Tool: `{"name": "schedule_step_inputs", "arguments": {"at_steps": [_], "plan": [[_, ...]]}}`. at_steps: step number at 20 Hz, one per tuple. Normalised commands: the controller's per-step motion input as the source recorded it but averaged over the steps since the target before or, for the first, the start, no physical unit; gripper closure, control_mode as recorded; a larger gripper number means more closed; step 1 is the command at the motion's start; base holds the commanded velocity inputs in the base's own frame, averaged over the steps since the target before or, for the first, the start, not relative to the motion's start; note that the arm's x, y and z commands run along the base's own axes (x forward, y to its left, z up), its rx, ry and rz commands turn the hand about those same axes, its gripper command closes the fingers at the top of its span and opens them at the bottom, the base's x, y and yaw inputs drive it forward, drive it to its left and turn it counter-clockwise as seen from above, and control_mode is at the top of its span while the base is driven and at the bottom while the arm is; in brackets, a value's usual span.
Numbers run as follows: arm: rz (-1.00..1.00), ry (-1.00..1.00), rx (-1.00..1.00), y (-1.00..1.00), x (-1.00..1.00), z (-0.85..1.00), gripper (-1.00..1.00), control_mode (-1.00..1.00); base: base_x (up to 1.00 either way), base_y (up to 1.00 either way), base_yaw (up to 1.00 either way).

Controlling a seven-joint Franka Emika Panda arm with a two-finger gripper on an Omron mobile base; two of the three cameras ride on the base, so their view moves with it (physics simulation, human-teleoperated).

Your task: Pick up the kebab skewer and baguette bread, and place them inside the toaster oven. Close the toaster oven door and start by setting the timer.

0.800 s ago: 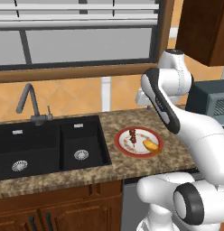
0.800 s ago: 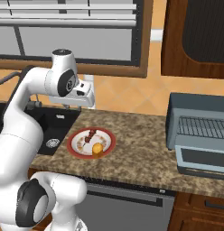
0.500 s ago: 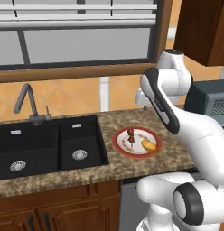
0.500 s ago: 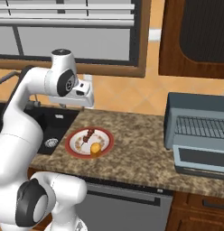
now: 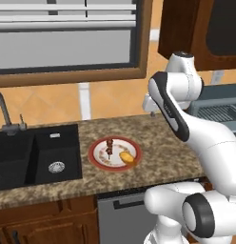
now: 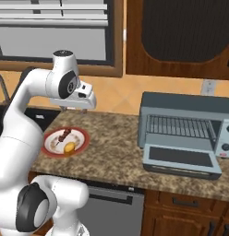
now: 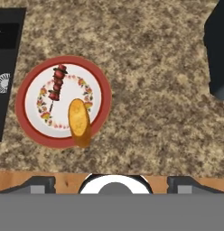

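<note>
Red-rimmed plate (image 7: 23, 128) holds our skewer (image 7: 56, 84) at its 11 o'clock and baguette (image 7: 79, 120) at 5 o'clock, oven (image 6: 183, 131) door (image 6: 182, 159) down, our gripper (image 7: 111, 180) wide open, empty.

Gripper (image 7: 112, 182) raised; jaws spread wide

No legible text, label, brand, number or sign appears in any view. The plate (image 7: 22, 118) carries a ring of small coloured motifs inside its red rim — ornament, not lettering. The toaster oven (image 6: 183, 130) has two round knobs on its right front panel; any marks around them are too small to read. The arm — white with dark joints — bears no readable marking.
</note>
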Motion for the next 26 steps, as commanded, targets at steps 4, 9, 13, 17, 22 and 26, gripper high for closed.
{"name": "schedule_step_inputs", "arguments": {"at_steps": [4, 9, 13, 17, 22, 26], "plan": [[0.00, 0.00, 0.00, 0.00, 0.00, 0.00, -1.00, 1.00, 0.00, -0.48, -0.10], [0.00, 0.00, 0.00, 0.00, 0.00, 0.00, -1.00, 1.00, 0.03, -0.48, -0.15], [0.00, 0.00, 0.00, 0.00, 0.00, 0.00, -1.00, 1.00, 0.25, -0.41, -0.07], [0.00, 0.00, 0.00, 0.00, 0.00, 0.00, -1.00, 1.00, 0.42, -0.27, 0.00], [0.00, 0.00, 0.00, 0.00, 0.00, 0.00, -1.00, 1.00, 0.42, -0.05, 0.07], [0.00, 0.00, 0.00, 0.00, 0.00, 0.00, -1.00, 1.00, 0.27, -0.10, 0.12]]}}
